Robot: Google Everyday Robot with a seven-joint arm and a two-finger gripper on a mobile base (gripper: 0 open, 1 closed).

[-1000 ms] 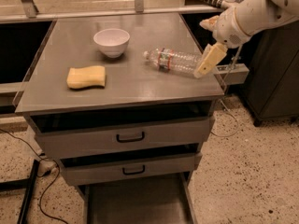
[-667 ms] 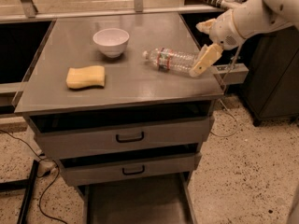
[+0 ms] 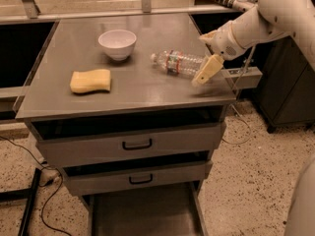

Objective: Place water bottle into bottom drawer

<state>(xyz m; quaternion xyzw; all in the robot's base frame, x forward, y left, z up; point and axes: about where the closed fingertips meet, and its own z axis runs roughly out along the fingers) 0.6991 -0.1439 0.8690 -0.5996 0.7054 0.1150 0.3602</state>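
The water bottle (image 3: 178, 63) lies on its side on the grey cabinet top (image 3: 138, 90), white cap pointing left toward the bowl. My gripper (image 3: 204, 54) hangs at the bottle's right end, coming in from the right on the white arm. It is open: one tan finger (image 3: 206, 69) lies against the bottle's base on the near side, and the other shows above and behind it. The bottom drawer (image 3: 142, 215) stands pulled out at floor level under the cabinet, and its dark floor holds nothing.
A white bowl (image 3: 117, 43) and a yellow sponge (image 3: 90, 80) sit on the left half of the top. Two shut grey drawer fronts with black handles (image 3: 137, 144) face me. Cables trail on the speckled floor at the lower left. A dark cabinet stands at the right.
My gripper has moved left and slightly down, closing in on the bottle's base. The bottle, bowl and sponge have not moved.
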